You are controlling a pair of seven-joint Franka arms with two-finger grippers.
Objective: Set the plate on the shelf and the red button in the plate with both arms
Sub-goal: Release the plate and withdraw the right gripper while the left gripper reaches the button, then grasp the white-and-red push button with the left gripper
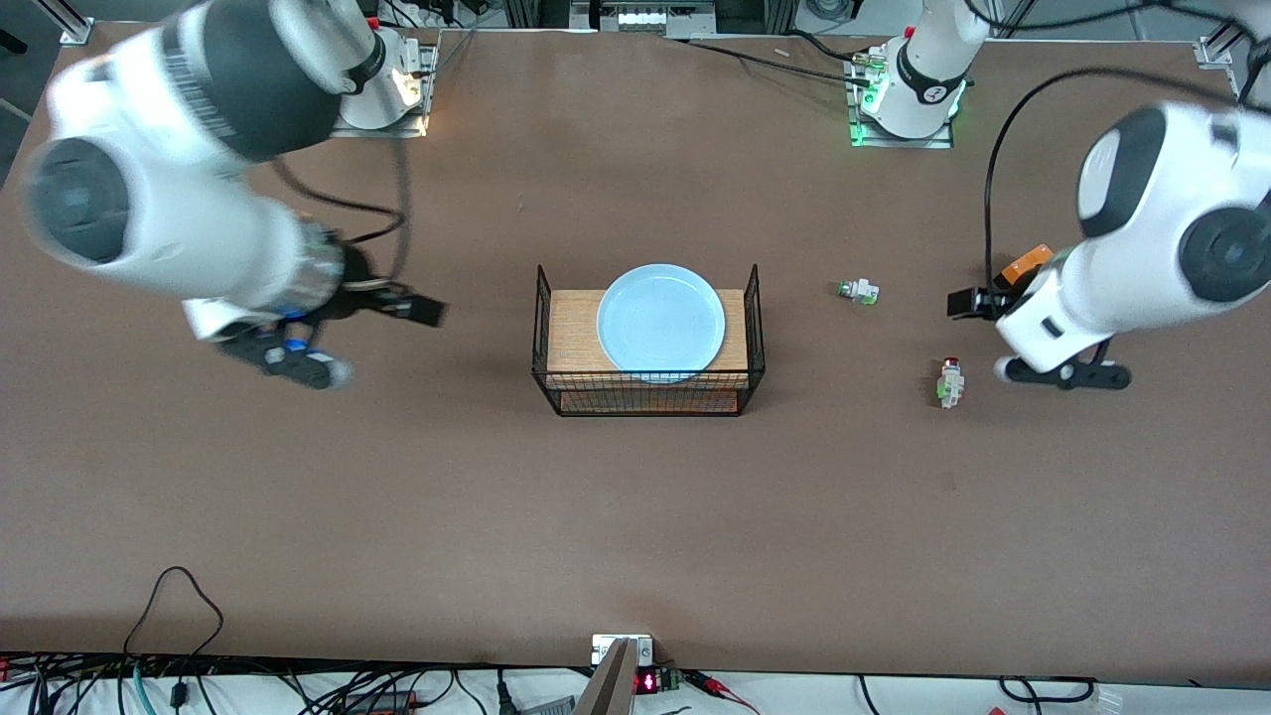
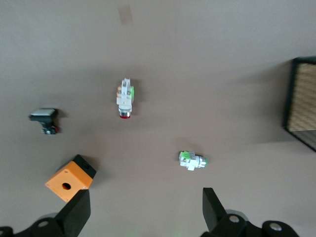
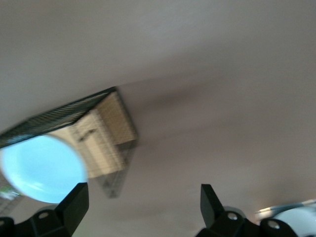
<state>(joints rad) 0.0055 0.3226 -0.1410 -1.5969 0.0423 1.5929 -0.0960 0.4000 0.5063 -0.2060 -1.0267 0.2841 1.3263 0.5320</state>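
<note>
The pale-blue plate (image 1: 660,323) lies on the wooden shelf of a black wire rack (image 1: 548,328) at mid-table; it also shows in the right wrist view (image 3: 42,170). The red button (image 1: 951,382), white with a dark-red cap, lies on the table toward the left arm's end; it also shows in the left wrist view (image 2: 125,98). My left gripper (image 1: 1062,375) hangs open and empty over the table beside the red button (image 2: 145,207). My right gripper (image 1: 288,359) is open and empty over bare table toward the right arm's end (image 3: 143,205).
A white-and-green button (image 1: 859,291) lies between the rack and the left arm (image 2: 191,161). An orange box (image 1: 1026,263) sits partly under the left arm (image 2: 71,178). A black square-faced button (image 2: 44,118) lies near it.
</note>
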